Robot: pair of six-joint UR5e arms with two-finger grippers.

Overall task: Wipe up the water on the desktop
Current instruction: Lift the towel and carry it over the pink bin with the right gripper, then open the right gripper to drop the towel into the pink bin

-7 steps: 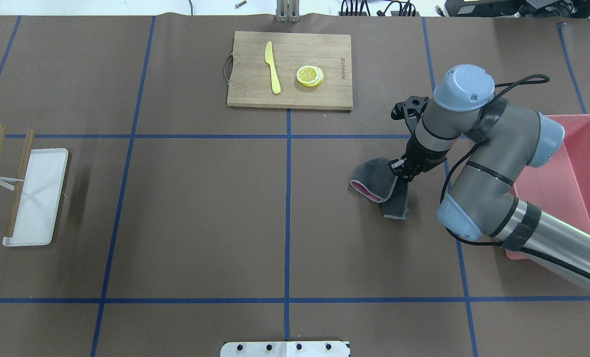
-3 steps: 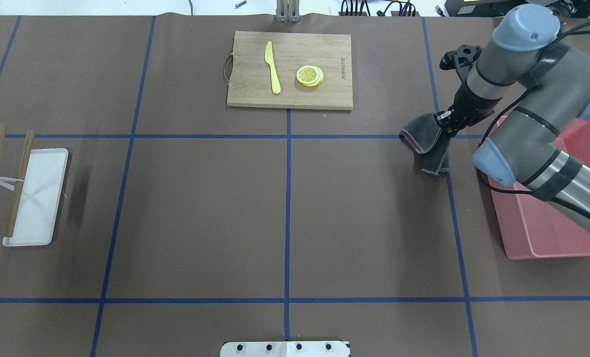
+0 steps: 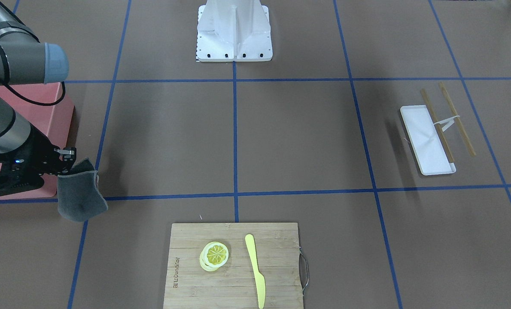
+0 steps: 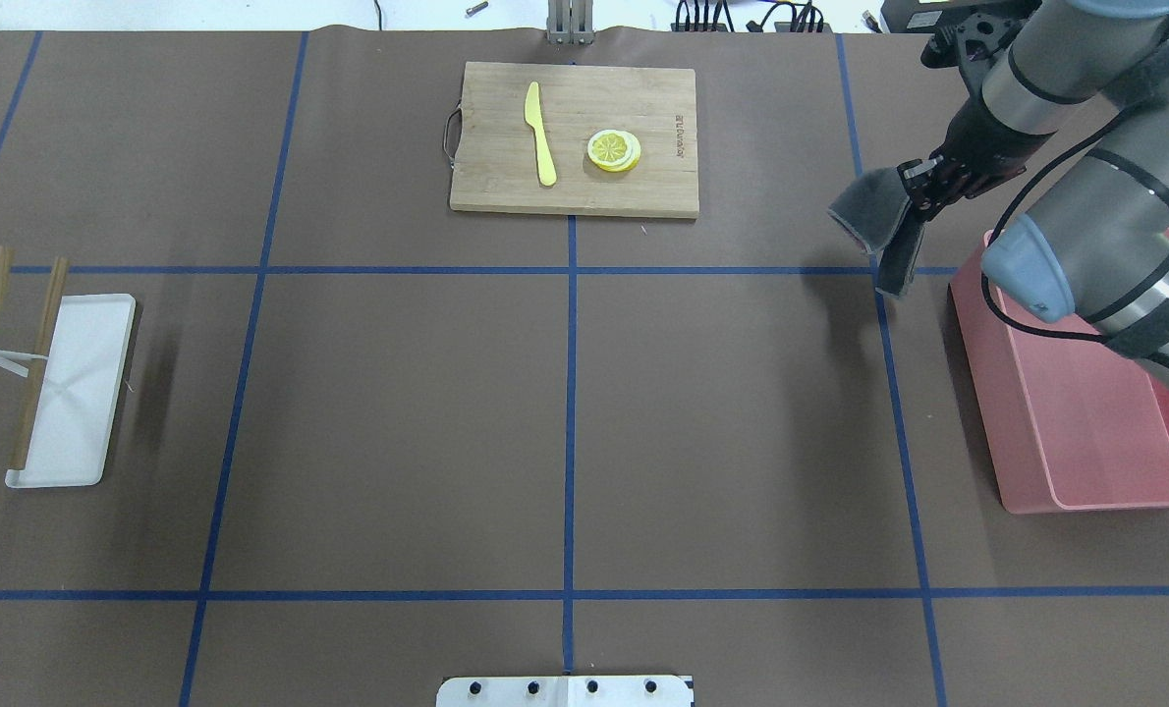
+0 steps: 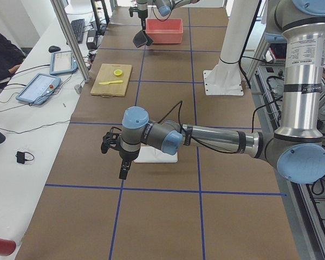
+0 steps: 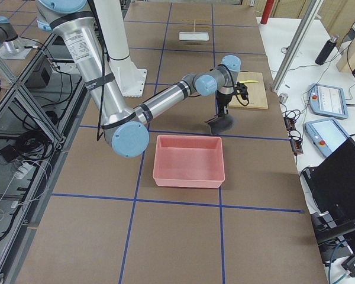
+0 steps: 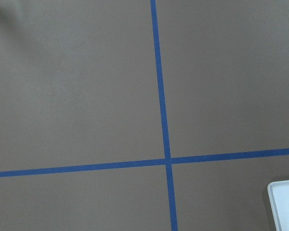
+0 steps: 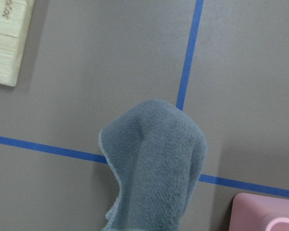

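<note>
The desktop (image 4: 398,422) is a brown surface crossed by blue tape lines; no water shows on it in any view. My right gripper (image 4: 923,182) is shut on a grey cloth (image 4: 874,216), which hangs folded above the desktop near the far right tape crossing. From across the table the cloth (image 3: 79,195) dangles below the gripper (image 3: 66,161). In the right wrist view the cloth (image 8: 159,163) fills the lower middle. My left gripper (image 5: 122,172) shows only in the exterior left view, low over the desktop beside the white tray; I cannot tell whether it is open or shut.
A pink bin (image 4: 1085,422) stands at the right edge, just beside the hanging cloth. At the far middle, a bamboo cutting board (image 4: 643,108) carries a yellow knife (image 4: 540,133) and a lemon slice (image 4: 614,149). A white tray (image 4: 74,388) with two wooden sticks lies at the left.
My right gripper has carried the cloth from the middle right of the desktop toward the far right, and it now hangs beside the bin's far corner.
</note>
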